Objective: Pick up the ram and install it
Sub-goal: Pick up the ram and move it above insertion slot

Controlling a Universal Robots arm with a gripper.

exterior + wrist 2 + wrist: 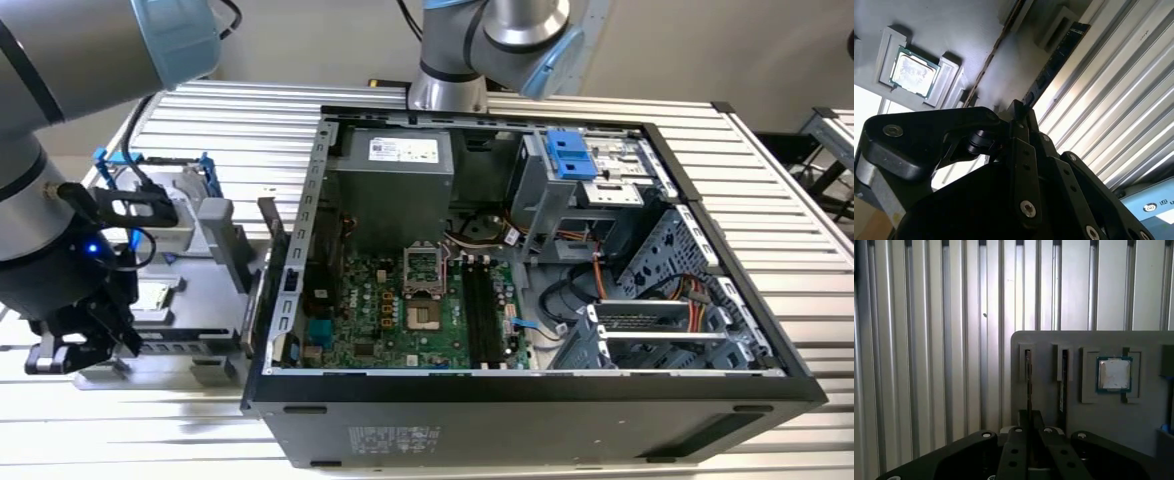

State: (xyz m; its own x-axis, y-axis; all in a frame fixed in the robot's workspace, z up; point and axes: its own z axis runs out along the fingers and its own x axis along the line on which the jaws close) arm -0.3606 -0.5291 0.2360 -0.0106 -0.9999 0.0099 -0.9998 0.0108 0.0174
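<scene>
A ribbed aluminium table [787, 180] carries an open computer case [534, 385] lying on its side, with the green motherboard [387, 300] exposed and two long black slots [487, 310] running beside the processor socket. Just beside the case, on the exterior view's left, sits a grey parts tray [187, 335]. The arm [40, 220] reaches down over the tray's near corner, and the hand [80, 350] is low at the tray edge. In the first wrist view, the hand [1027, 415] is aligned with the outermost tray slot, with the ram [1027, 380] on edge above it. The fingers [1016, 455] are drawn together on either side of the stick and appear clamped on it. The ram is lifted clear of its slot. In the second wrist view, the hand [1020, 112] meets the near end of the ram [1054, 67], which extends away from the fingertips as a long dark strip along the tray edge, with the table ribs next to it. A second stick [1064, 377] stands in the neighbouring slot, showing a greenish edge. It appears as a thin line [989, 55] in the second wrist view. Beyond that stick, the square CPU chip [1113, 374] lies flat in its recess, visible in the second wrist view [913, 72] and in the exterior view [156, 293].
</scene>
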